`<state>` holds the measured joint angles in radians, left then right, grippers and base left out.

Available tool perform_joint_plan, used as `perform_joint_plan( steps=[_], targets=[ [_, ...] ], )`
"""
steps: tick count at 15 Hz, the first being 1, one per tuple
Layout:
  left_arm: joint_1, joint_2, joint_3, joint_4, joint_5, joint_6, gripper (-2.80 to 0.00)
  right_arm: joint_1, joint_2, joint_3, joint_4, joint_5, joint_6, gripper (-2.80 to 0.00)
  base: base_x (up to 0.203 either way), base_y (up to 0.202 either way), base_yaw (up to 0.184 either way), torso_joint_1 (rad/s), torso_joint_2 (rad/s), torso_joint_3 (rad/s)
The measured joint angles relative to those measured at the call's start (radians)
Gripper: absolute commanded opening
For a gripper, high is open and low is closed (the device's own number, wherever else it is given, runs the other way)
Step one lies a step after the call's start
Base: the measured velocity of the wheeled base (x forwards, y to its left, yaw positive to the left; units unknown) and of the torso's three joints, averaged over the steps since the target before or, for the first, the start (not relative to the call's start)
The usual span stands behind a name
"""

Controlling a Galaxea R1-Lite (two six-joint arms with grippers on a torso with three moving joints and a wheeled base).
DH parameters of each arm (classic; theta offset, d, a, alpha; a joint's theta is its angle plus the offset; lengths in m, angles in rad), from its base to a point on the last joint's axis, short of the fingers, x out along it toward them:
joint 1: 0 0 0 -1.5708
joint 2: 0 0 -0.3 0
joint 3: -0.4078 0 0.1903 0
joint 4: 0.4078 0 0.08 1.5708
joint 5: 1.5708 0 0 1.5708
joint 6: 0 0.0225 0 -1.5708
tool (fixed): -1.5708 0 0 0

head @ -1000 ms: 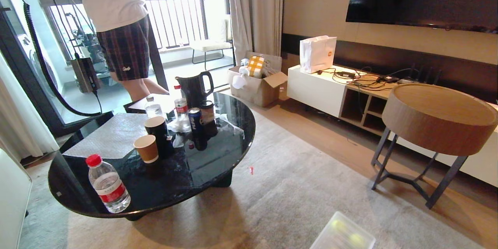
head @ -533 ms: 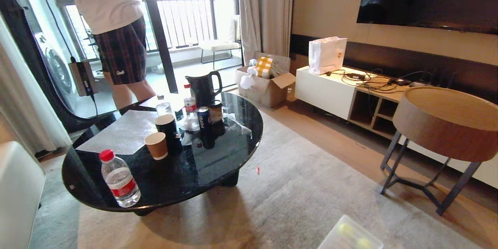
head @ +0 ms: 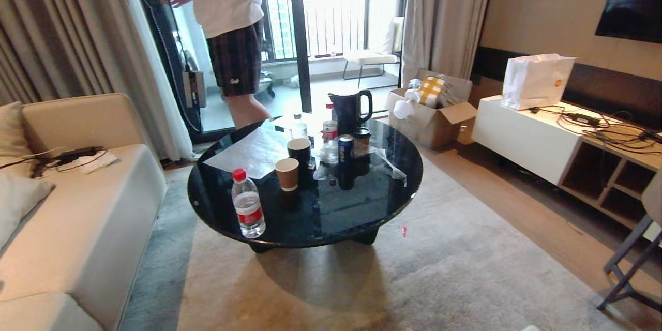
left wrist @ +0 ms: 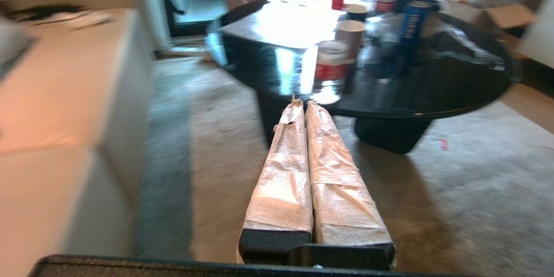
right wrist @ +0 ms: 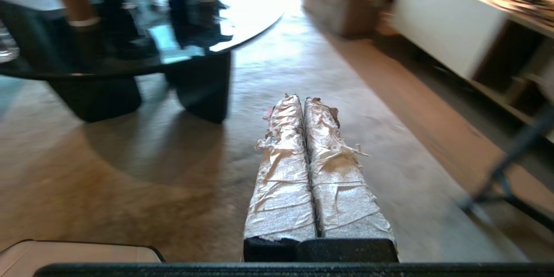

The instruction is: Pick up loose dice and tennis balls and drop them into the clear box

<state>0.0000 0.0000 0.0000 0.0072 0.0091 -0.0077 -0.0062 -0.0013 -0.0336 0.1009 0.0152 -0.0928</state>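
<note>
Both pincers are pressed together on nothing: the left gripper (left wrist: pixel 305 104) points steeply down toward the round black coffee table (head: pixel 362 217), the right gripper (right wrist: pixel 301 98) toward the grey rug (head: pixel 465 279) beside it. Neither arm shows from the head. A water bottle (head: pixel 248 211) stands at the table's near edge, a paper cup (head: pixel 287 174) behind it. I see no dice, and only a corner of the clear box of tennis balls on the rug. A person (head: pixel 230 26) stands by the balcony door.
</note>
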Motion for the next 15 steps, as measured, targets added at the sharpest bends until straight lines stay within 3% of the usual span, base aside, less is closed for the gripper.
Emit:
perform_joint_plan(
  steps=[10,15],
  targets=[
    [0.000,0.000,0.000,0.000,0.000,0.000,-2.80,0.000,0.000,0.000,0.001,0.000,0.000,-2.80,0.000,-0.007,0.160,0.002,0.00,0.003],
    [0.000,0.000,0.000,0.000,0.000,0.000,-2.80,0.000,0.000,0.000,0.003,0.000,0.000,-2.80,0.001,0.000,0.015,0.000,0.00,0.001]
  ],
)
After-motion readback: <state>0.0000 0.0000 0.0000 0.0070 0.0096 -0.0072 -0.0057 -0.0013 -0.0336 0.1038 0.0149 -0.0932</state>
